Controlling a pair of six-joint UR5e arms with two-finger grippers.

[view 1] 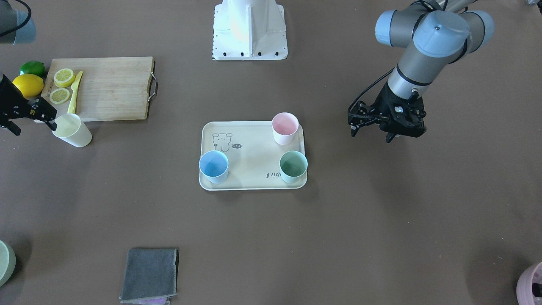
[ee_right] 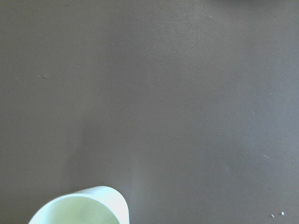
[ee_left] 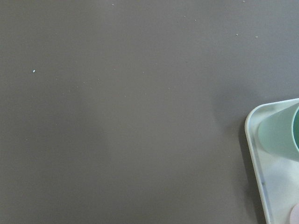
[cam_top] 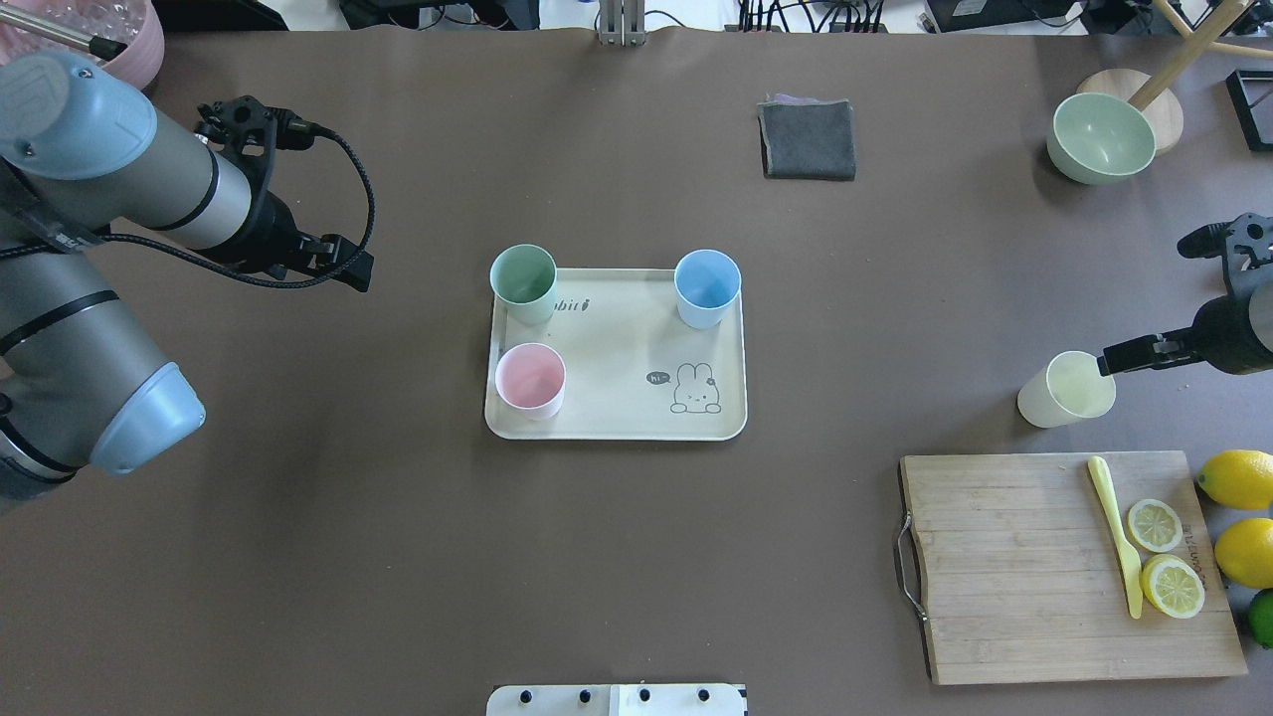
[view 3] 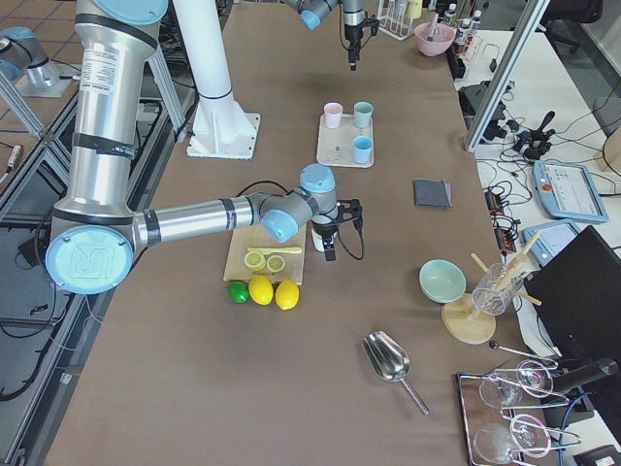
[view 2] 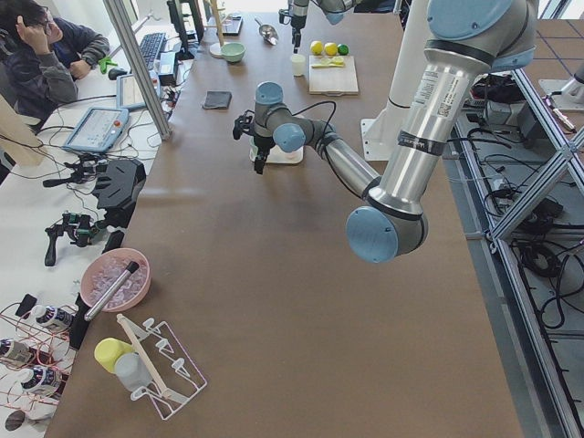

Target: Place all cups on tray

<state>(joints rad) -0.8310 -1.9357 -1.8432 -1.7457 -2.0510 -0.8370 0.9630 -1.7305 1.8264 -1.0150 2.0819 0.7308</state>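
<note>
3 cups, pink [cam_top: 530,378], green [cam_top: 523,281] and blue [cam_top: 707,286], are set on the tray [cam_top: 617,383]. The yellow cup [cam_top: 1066,390] is left on the counter near the cutting board [cam_top: 1014,567], with the right gripper [cam_top: 1112,360] at its rim. Its fingers, and the left gripper's [cam_top: 353,270], are apart. A carry over bare counter to the tray's free corner is called for.

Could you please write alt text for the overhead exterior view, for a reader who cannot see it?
A pink cup, a green cup and a blue cup stand on the cream tray at mid-table; the yellow cup sits off it to the right, with the right claw at its rim.
</note>
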